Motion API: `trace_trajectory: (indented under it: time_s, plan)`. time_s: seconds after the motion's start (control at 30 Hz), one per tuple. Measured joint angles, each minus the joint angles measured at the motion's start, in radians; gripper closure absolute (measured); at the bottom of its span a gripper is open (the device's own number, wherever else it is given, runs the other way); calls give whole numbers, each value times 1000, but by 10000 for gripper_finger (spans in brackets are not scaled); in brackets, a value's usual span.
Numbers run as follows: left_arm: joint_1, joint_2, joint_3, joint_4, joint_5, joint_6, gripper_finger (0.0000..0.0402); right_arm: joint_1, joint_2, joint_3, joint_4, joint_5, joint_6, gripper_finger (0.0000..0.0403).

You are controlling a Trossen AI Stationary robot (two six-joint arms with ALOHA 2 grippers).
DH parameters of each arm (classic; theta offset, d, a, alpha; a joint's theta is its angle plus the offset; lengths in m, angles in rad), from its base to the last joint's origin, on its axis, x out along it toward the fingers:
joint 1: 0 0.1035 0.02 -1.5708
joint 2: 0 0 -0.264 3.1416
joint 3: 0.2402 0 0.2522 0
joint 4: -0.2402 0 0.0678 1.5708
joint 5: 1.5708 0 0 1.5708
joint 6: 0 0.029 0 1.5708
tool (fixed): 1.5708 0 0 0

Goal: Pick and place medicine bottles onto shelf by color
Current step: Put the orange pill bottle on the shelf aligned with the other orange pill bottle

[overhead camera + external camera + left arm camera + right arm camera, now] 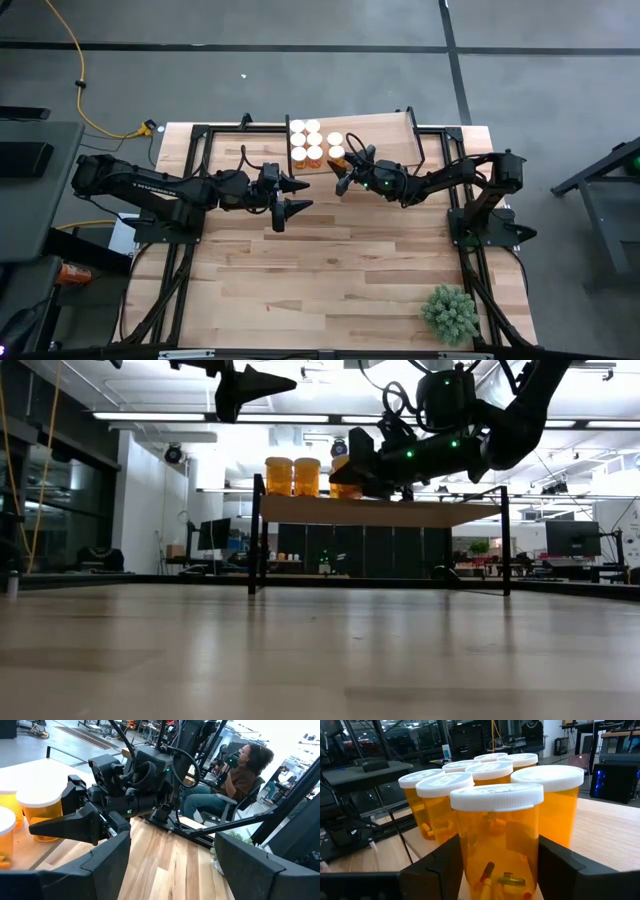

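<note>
A: Medicine bottle (497, 840) stands on the shelf (385, 135) beside the others, between the right gripper (343, 170) fingers, which look slightly apart.
B: Grasping step, then. Next, close on the bottle. Left gripper (292, 197) hovers open over the table.

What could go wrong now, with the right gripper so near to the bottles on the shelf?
1. The right gripper has its fingers on both sides of one medicine bottle, and other bottles stand close behind it. A sideways move might knock them over.
2. This bottle seems near the edge of the shelf, so a careless grasp may tip it off.
3. The left gripper hovers open close by; the arms could meet.
</note>
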Motion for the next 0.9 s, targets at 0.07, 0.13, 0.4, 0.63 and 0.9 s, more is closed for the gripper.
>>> trace_trajectory:
  time_s: [0.07,0.13,0.4,0.63,0.9]
  plan:
    - [0,0,0,0,0,0,125,0,0,0,0,0,0,195]
    - [0,0,0,0,0,0,125,0,0,0,-1,0,2,182]
    - [0,0,0,0,0,0,125,0,0,0,-3,0,3,131]
    - [0,0,0,0,0,0,125,1,-1,0,-4,-27,5,120]
    - [0,0,0,-3,0,0,125,8,-83,-3,-180,-16,-35,120]
